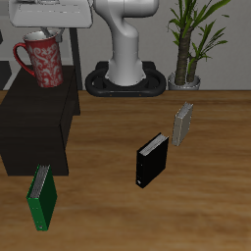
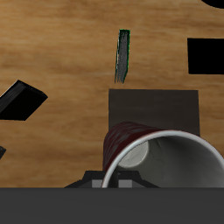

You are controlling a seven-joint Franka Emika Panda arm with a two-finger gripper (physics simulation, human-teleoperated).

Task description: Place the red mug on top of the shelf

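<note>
Red mug: the red mug is upright above the flat top of the shelf, toward its back end, close under the robot's head. From where I stand I cannot tell whether its base already rests on the top or hangs just over it.

Claw: the claw is at the mug's rim, right on top of it. In the wrist view the pale rim and grey inside of the red mug fill the space straight ahead of the claw body, so it seems to have the mug by the rim. The fingers themselves are hidden, so how wide they stand I cannot tell.

Key relation: the mug sits directly below the claw, its long axis vertical, in line with the claw's reach. The shelf top lies directly under both, as the wrist view shows the dark slab of the shelf past the mug.

Judgement: the carry looks almost finished; what remains is likely a move further over the shelf and toward its front, lowering the mug, letting go, and lifting clear without tipping the mug.

Risk: the handle points outward from the shelf's back corner, so a sideways nudge could shift the mug toward that edge.

Elsewhere on the bench: a green book stands close in front of the shelf, while a black book and a grey book stand well apart from it.
</note>
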